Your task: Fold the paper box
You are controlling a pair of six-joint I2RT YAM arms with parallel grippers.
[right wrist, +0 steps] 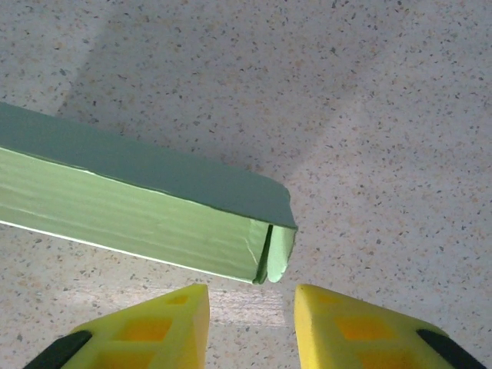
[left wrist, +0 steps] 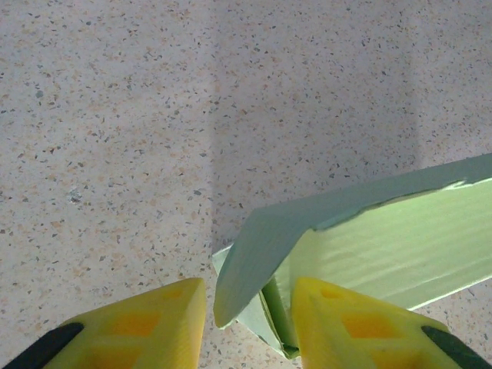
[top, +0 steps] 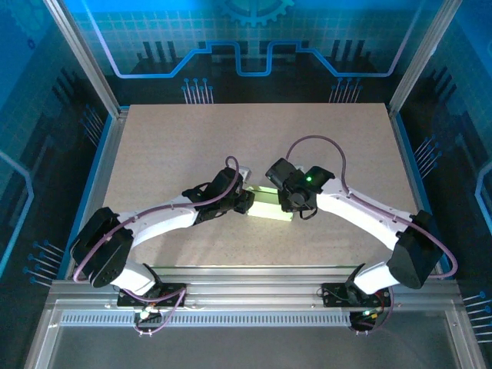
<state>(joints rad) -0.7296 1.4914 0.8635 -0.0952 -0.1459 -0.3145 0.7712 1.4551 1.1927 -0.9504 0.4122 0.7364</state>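
Observation:
The paper box [top: 270,207] is a slim pale green box lying flat at the middle of the table, between both grippers. My left gripper [top: 246,201] is at its left end. In the left wrist view the box [left wrist: 400,238] has its end flap [left wrist: 250,261] standing loose between the yellow fingers [left wrist: 154,327], and the left gripper [left wrist: 250,334] is open, with a gap beside the flap. My right gripper [top: 292,201] is at the right end. There the box [right wrist: 138,215] has its end flap [right wrist: 280,250] nearly tucked in. The right gripper [right wrist: 250,327] is open, just short of it.
The speckled beige table [top: 192,146] stretches bare all around the box. Aluminium rails [top: 254,296] run along the near edge by the arm bases, and posts with blue panels [top: 46,154] wall in the sides and back.

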